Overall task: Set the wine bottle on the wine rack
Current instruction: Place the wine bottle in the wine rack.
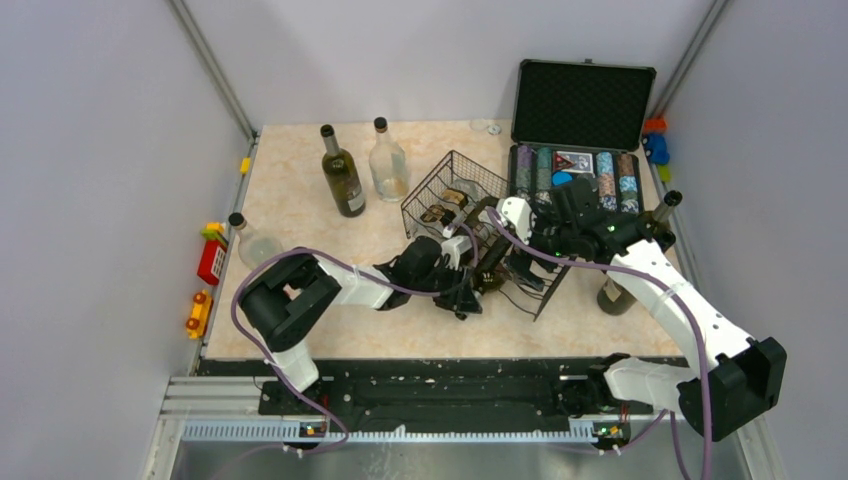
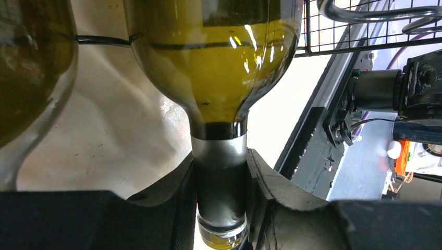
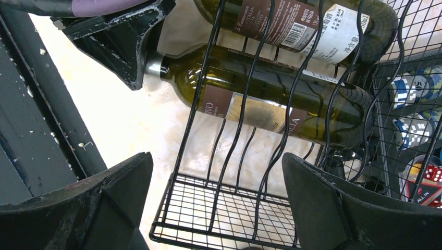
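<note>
A green wine bottle (image 2: pixel 219 67) with a brown label lies on its side in the black wire wine rack (image 3: pixel 234 156). My left gripper (image 2: pixel 221 174) is shut on its dark foil neck, at the rack's near end (image 1: pixel 468 288). In the right wrist view the same wine bottle (image 3: pixel 271 99) rests in a cradle, with a second labelled bottle (image 3: pixel 292 21) lying beside it. Over the rack's lower mesh end my right gripper (image 3: pixel 219 198) stands open, wires between its fingers but nothing touching them.
A dark bottle (image 1: pixel 342 178) and a clear bottle (image 1: pixel 388 165) stand at the back. A clear bottle (image 1: pixel 250 240) stands left, another bottle (image 1: pixel 615 292) right behind the right arm. The open black case (image 1: pixel 580 110) holds poker chips. Toys (image 1: pixel 210 260) lie along the left edge.
</note>
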### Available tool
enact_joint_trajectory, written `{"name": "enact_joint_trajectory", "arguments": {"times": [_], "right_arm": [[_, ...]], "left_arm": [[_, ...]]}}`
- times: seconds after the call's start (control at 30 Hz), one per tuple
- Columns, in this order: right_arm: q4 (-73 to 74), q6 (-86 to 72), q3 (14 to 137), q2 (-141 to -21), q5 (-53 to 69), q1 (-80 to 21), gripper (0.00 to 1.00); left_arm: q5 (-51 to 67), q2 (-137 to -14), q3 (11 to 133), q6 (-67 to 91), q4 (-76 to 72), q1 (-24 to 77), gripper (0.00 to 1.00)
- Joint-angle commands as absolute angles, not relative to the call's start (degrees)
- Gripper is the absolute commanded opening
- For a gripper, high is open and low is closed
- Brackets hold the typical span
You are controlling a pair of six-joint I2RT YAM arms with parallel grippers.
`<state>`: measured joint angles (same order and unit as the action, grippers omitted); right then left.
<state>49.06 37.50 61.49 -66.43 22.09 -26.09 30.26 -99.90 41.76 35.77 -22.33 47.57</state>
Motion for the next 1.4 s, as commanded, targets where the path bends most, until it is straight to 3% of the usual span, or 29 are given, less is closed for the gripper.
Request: {"name": "enact_joint_trajectory", "arguments": {"times": [0.0,0.6,0.93,1.23,1.37], "right_arm": [[48.2,38.0,61.7,-66.1,22.5,-25.7,0.97],[47.2,37.5,61.6,-67.0,23.2,-25.7,0.97],[47.2,37.5,60.9,-66.3,22.8,-25.7,0.97],[46.8,37.5,60.9,-66.4,22.9,-25.7,0.97],[46.7,37.5,60.7,-66.3,23.1,-25.7,0.97]], "left_arm": [[34.0,-99.5,44.5,33.8,-23.4,48.4,0.12],[32.9,-94.0,43.2,29.8,-19.8,48.4,0.5],[32.9,-94.4,43.9,29.2,-18.5,48.3,0.61],[33.0,-90.8,43.4,23.4,-14.6,48.3,0.85],[33.3,-89.0,43.1,20.2,-13.2,48.4,0.87]]}}
